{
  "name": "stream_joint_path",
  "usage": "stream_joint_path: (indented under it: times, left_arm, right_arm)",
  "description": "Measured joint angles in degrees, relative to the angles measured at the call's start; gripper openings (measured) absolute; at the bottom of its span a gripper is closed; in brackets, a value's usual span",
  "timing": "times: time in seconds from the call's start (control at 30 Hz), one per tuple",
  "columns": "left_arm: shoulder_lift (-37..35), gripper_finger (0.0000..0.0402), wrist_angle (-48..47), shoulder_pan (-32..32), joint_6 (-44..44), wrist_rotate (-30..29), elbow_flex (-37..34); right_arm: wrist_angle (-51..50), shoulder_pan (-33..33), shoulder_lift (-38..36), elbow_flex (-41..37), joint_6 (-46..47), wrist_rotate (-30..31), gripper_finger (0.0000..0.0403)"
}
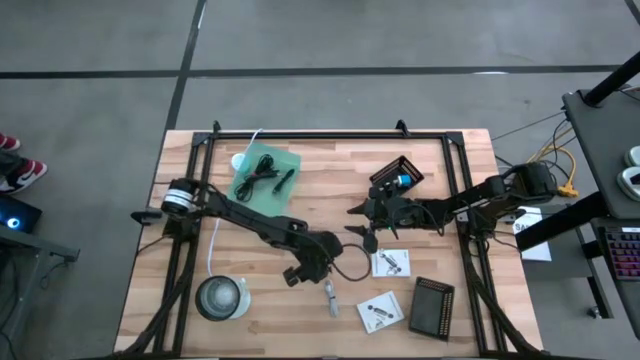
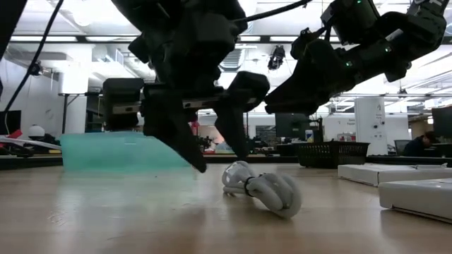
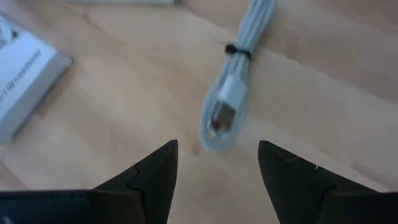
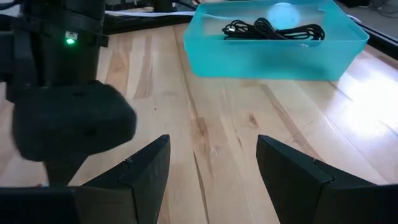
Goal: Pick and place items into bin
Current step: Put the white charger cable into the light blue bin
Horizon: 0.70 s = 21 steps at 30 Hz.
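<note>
The left tool hangs low over the wooden surface near its front middle, its two dark fingers spread apart and holding nothing. Just ahead of those fingertips lies a bundled pale cable, tied with a thin black band, its silvery plug end pointing toward the gap between the fingers without touching them. From table height the same pale cable rests flat on the wood just beside the lowered left fingers. From above it shows as a small pale piece just in front of the left tool.

The right tool hovers over the middle of the surface, fingers likewise spread and empty, facing the left arm and, beyond it, the teal bin. That bin sits toward the back left and holds black coiled cables.

Two white printed packets lie flat to the right of the left tool, one nearer the front edge. A round clear tub stands at the front left, and a dark basket sits at the back right.
</note>
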Motion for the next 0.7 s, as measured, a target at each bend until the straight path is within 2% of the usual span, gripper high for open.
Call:
stream_joint_path:
  times: [0.13,0.37,0.7]
  left_arm:
    - [0.35,0.0205,1.30,-0.02,-0.04,1.01,-0.05]
    - [0.35,0.0205,5.45,-0.32,-0.17,6.21,-0.34]
    - [2.22,0.0205,11.93,-0.32,-0.23,6.36,-1.51]
  right_arm:
    - [-0.09,0.00,0.00,0.02,0.00,0.00,0.0224]
    - [-0.11,0.00,0.00,0.02,0.00,0.00,0.0224]
    - [-0.12,0.00,0.00,0.02,0.00,-0.01,0.0224]
